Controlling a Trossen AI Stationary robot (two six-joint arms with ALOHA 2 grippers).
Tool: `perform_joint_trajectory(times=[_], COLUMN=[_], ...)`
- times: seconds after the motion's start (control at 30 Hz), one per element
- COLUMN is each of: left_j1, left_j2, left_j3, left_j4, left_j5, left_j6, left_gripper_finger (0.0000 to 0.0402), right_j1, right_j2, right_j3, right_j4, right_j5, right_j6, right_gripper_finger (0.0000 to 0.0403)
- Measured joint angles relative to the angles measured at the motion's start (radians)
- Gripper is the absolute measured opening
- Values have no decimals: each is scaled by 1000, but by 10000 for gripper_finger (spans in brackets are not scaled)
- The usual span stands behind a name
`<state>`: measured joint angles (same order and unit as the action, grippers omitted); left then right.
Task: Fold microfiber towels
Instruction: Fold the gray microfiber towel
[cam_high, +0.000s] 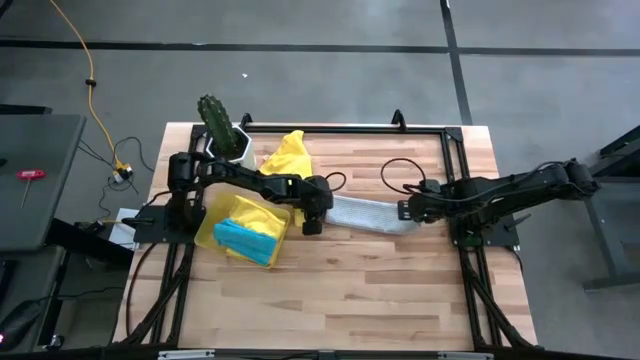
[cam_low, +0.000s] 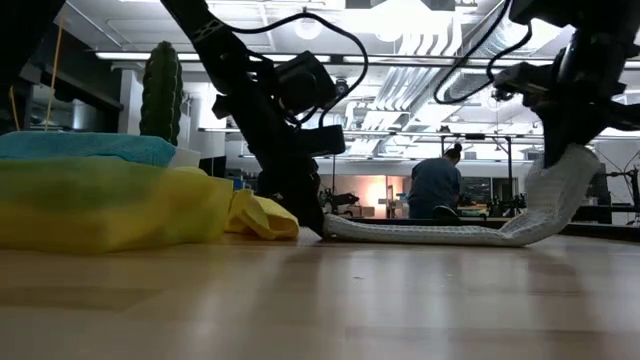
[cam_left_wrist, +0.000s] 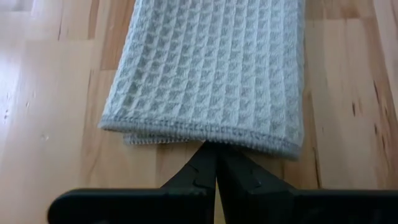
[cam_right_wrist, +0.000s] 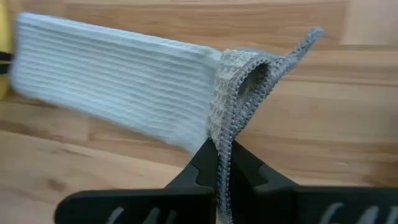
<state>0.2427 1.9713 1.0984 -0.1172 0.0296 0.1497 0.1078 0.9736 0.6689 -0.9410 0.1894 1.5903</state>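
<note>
A grey waffle-weave towel (cam_high: 365, 213), folded into a long strip, lies across the middle of the table between my two grippers. My left gripper (cam_high: 312, 226) is down at the strip's left end, shut, its tips (cam_left_wrist: 216, 163) at the hem. My right gripper (cam_high: 408, 212) is shut on the right end and holds it raised. A loose yellow towel (cam_high: 288, 155) lies bunched at the far side. A turquoise towel (cam_high: 245, 240) rests on yellow cloth in the tray. My left gripper meets the hem of the towel's left end (cam_left_wrist: 208, 140) with only its shut fingertips, slanting down from the table's left. Two layers show there (cam_left_wrist: 149, 138). This end lies flat on the wood (cam_low: 340, 228). My right gripper pinches the towel's right end (cam_right_wrist: 219, 140) between its two fingers, several layers at a hemmed edge, pointing steeply down. That end rises off the table (cam_low: 560, 185); a corner (cam_right_wrist: 308, 37) curls past the fingers. The remainder lies on the wood.
A translucent yellow tray (cam_high: 207, 228) stands at the left, beside my left arm. A cactus in a white pot (cam_high: 220, 122) is at the far left corner. Bare wood (cam_high: 350, 300) fills the near half. A person (cam_low: 436, 185) is in the room beyond.
</note>
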Motion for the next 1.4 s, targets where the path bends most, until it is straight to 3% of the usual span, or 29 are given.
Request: perform_joint_trajectory(times=[0.27,0.87,1.27,1.4], left_j1=[-3,-8,-8,-8], left_j2=[2,3,3,3], left_j3=[0,-1,-1,-1], left_j4=[16,21,20,20], left_j5=[7,16,14,12], left_j6=[-5,-43,-43,-42], left_gripper_finger=[0,0,0,0], right_j1=[-6,-117,-128,-129], right_j2=[106,531,619,619], right_j3=[0,0,0,0], right_j4=[245,1003,1160,1209], right_j5=[12,37,1,-10], right_j6=[-52,-127,-69,-73], right_gripper_finger=[0,0,2,42])
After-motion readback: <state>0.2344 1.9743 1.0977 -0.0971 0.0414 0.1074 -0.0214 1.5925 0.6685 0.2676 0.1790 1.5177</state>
